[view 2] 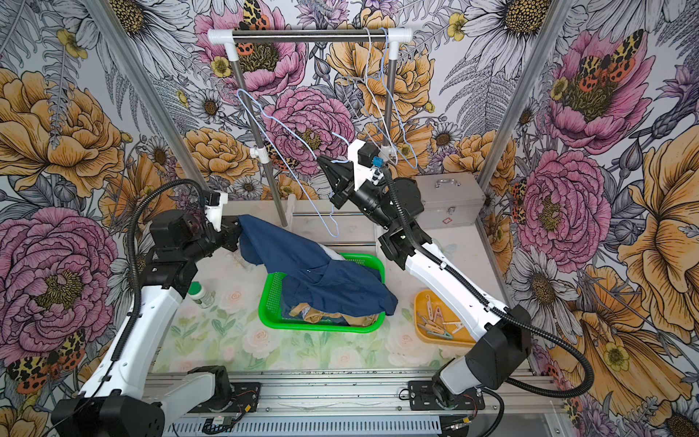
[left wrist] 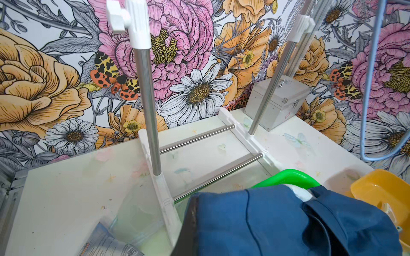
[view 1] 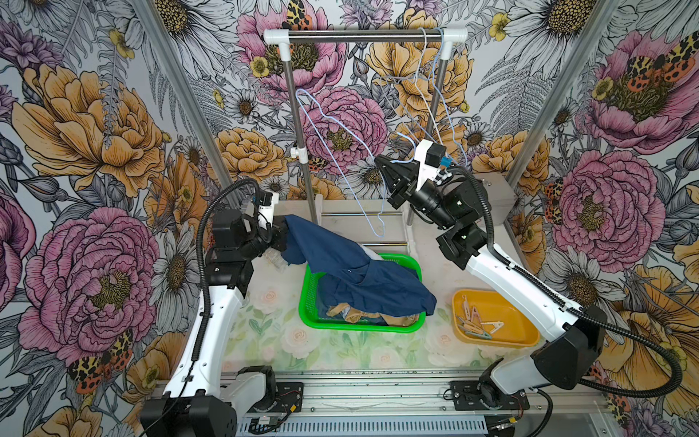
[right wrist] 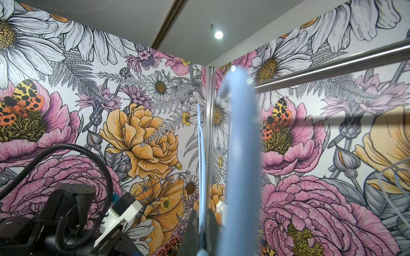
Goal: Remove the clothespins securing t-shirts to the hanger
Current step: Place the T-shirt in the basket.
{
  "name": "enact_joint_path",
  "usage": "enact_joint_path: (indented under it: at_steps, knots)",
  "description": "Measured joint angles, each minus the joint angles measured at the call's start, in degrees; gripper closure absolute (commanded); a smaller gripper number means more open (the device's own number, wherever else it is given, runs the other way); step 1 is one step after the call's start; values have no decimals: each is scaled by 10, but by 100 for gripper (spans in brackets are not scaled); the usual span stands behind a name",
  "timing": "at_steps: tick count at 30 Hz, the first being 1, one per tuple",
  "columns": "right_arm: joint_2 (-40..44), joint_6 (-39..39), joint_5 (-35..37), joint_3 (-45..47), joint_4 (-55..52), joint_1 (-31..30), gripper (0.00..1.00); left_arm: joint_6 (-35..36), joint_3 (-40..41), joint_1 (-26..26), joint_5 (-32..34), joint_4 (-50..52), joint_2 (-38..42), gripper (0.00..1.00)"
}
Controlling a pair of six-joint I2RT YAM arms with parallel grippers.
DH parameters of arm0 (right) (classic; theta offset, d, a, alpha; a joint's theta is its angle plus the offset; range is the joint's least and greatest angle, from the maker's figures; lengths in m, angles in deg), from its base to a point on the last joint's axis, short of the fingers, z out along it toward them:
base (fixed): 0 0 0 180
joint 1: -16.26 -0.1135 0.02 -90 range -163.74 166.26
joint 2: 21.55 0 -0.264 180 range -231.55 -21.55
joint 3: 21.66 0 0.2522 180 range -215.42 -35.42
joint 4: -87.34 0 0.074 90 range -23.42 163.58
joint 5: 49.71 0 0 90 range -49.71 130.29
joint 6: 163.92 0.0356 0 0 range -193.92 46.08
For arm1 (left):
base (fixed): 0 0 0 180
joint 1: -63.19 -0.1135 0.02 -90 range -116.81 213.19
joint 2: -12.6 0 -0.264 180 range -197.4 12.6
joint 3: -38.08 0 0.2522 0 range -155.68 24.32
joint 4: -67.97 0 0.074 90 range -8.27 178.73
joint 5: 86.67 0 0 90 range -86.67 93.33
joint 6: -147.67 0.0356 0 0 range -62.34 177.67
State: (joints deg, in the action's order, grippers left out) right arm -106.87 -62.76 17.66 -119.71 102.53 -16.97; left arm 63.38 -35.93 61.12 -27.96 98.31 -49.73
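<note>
A navy t-shirt (view 1: 340, 261) (view 2: 302, 261) drapes from my left gripper (view 1: 281, 236) (view 2: 236, 236) down across the green basket (view 1: 314, 318). The left gripper is shut on the shirt's edge, and cloth (left wrist: 277, 221) hides its tips. A tan t-shirt (view 1: 363, 314) lies crumpled in the basket underneath. My right gripper (view 1: 380, 162) (view 2: 321, 160) (right wrist: 203, 223) is raised in front of the rack, shut on a bare light-blue wire hanger (view 1: 340, 128) (right wrist: 200, 155). Several clothespins (view 1: 476, 321) (view 2: 438, 319) lie in the yellow tray (view 1: 507, 333).
The clothes rack (view 1: 363, 34) stands at the back, with more bare wire hangers (view 1: 435, 94) bunched at its right end. A metal case (view 2: 450, 200) sits back right. A small bottle (view 2: 202, 295) and a clear plastic bag (left wrist: 106, 241) lie near the left arm.
</note>
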Motion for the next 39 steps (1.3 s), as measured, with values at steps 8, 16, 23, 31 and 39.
enact_joint_path:
  at_steps: [8,16,23,31,39]
  knots:
    - [67,-5,4,83,-42,31,100,-60,-9,-120,38,-38,15,100]
    - [141,-5,4,158,-76,70,100,-75,-31,27,62,-87,16,100]
    - [156,-14,6,164,-100,97,100,-49,-38,242,93,-61,4,99]
    - [176,-29,5,165,-130,108,100,-53,-16,328,184,61,-2,93]
    - [188,-37,4,183,-151,108,100,-97,48,322,189,145,-119,92]
